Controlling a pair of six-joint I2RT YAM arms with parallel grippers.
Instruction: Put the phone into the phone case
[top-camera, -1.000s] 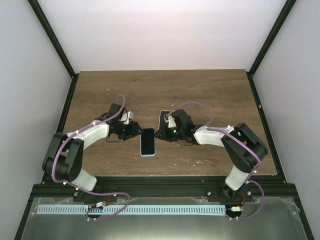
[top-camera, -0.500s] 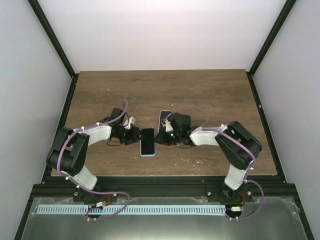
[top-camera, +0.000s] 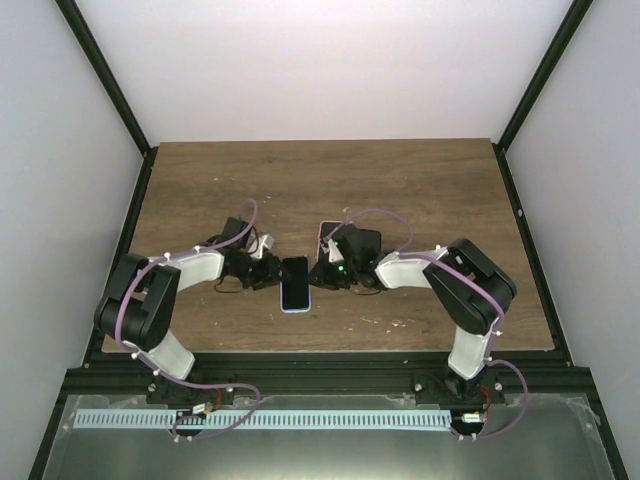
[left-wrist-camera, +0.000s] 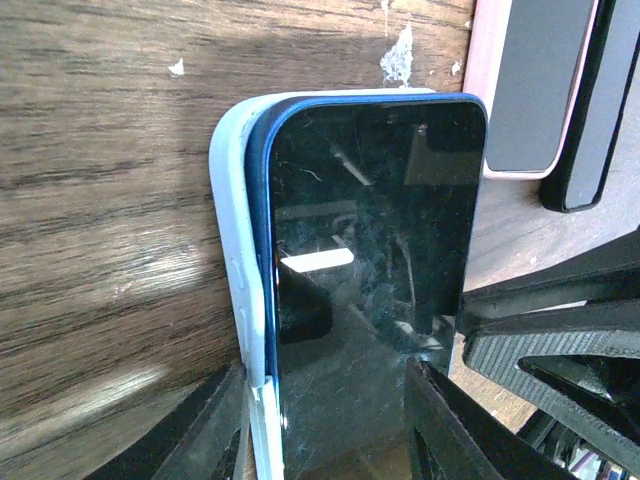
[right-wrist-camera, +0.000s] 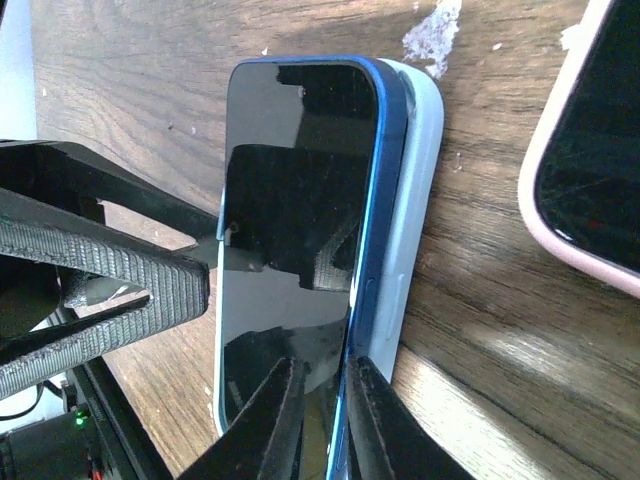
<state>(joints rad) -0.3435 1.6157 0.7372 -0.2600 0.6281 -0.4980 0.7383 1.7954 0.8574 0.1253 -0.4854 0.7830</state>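
Observation:
The blue phone (top-camera: 295, 283) lies screen up on its pale blue case (left-wrist-camera: 235, 240), shifted sideways so one long case wall (right-wrist-camera: 415, 200) shows bare beside it. My left gripper (top-camera: 268, 272) is open at the phone's left side. In its wrist view its jaws (left-wrist-camera: 325, 368) straddle the near end, one finger against the case wall, the other over the screen (left-wrist-camera: 370, 260). My right gripper (top-camera: 322, 272) is nearly closed (right-wrist-camera: 325, 362) on the phone's right long edge, one finger on the screen (right-wrist-camera: 295, 230), the other between phone and case wall.
A second phone in a pink case (top-camera: 327, 236) lies just behind my right gripper, close to the blue phone's far right corner; it also shows in the left wrist view (left-wrist-camera: 535, 90) and the right wrist view (right-wrist-camera: 590, 180). Wooden table (top-camera: 420, 190); white scuff marks near the phones.
Both grippers have come down to the phone, their jaws narrowing, over the last second. The phone and case have stayed in place.

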